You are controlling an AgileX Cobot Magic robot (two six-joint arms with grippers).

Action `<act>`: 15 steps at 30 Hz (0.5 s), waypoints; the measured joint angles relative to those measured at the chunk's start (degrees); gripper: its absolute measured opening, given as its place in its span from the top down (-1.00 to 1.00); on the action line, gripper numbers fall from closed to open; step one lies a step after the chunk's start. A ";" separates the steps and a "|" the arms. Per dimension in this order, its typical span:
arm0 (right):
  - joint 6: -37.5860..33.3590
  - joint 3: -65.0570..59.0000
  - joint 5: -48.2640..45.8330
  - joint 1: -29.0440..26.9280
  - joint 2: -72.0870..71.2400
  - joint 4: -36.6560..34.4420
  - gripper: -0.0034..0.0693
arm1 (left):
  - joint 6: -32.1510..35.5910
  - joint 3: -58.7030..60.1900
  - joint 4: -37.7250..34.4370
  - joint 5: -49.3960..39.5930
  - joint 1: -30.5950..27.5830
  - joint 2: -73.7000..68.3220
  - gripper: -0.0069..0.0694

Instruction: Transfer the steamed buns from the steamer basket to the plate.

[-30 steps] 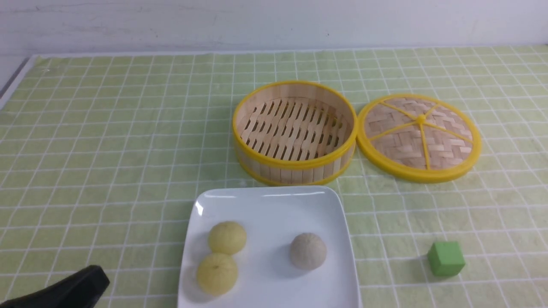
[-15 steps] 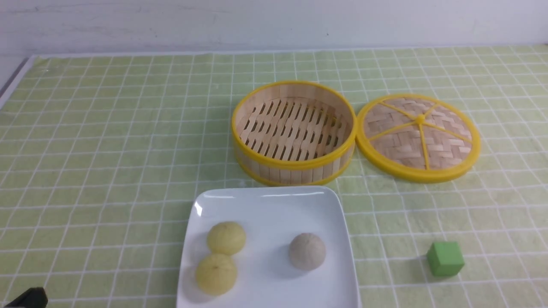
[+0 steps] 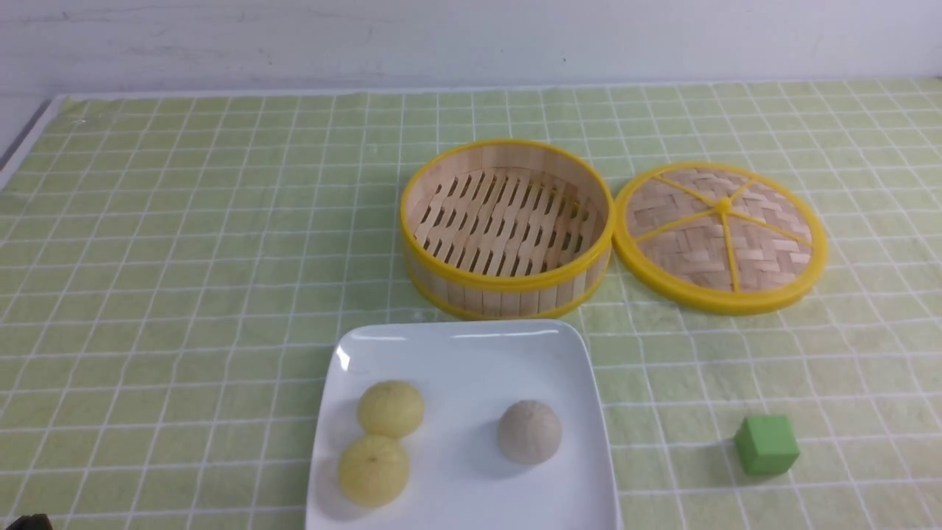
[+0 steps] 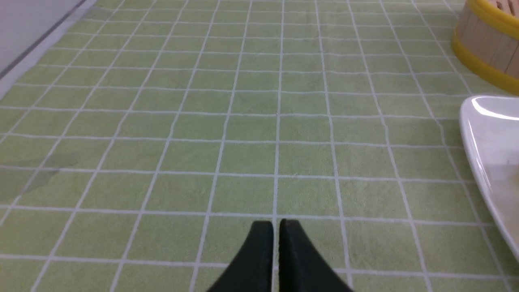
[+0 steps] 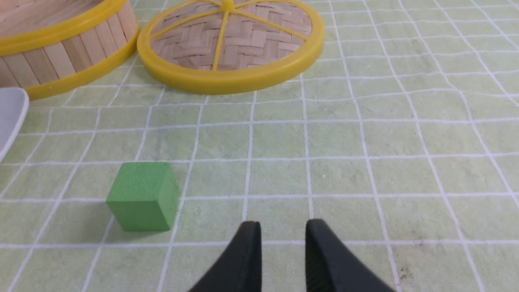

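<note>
A pale wall backs a counter (image 3: 184, 243) covered with a green checked cloth (image 3: 221, 184). On it the basket (image 3: 506, 293) stands with its slatted floor bare, and the lid (image 3: 721, 237) lies flat just beside it. The plate (image 3: 471, 353) sits next to the basket on the near side and carries all three buns (image 3: 390, 408): two yellow ones touching each other, and a greyish one (image 3: 529, 432) apart from them toward the cube (image 3: 766, 444). By that layout the task looks finished, so the only relation that matters is how each pincer lies to the plate. The left pincer (image 4: 275, 233) has its jaws nearly together, only a thin slit between them, and holds nothing; it hangs over bare cloth, with the plate's edge (image 4: 478, 134) off to one side ahead of it and the basket's wall (image 4: 486, 44) further on. The right pincer (image 5: 282, 233) has its jaws parted by a clear gap, also empty; the cube (image 5: 144, 196) lies near it on the plate's side, only a corner of the plate (image 5: 12, 109) shows beyond, and the lid (image 5: 231, 44) lies well ahead. Neither pincer points at a bun. The buns are round and have no long axis to line up with. If one more touch were needed, the left arm seems better placed for the yellow pair, the right for the grey one.
</note>
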State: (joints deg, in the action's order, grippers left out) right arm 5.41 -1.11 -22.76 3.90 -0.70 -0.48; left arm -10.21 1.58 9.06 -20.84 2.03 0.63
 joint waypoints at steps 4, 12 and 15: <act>0.00 0.00 0.00 0.00 0.00 0.06 0.37 | -1.11 -0.05 -0.17 -0.42 0.00 0.00 0.68; 0.00 0.00 0.00 0.00 0.00 0.06 0.33 | -1.24 -0.10 -0.18 -0.42 0.00 0.00 0.65; 0.00 0.00 0.00 0.00 0.00 0.06 0.33 | -1.24 -0.10 -0.18 -0.42 0.00 0.00 0.65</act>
State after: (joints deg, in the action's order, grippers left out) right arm 5.41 -1.11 -22.76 3.90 -0.70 -0.43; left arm -11.45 1.48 8.87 -21.26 2.03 0.63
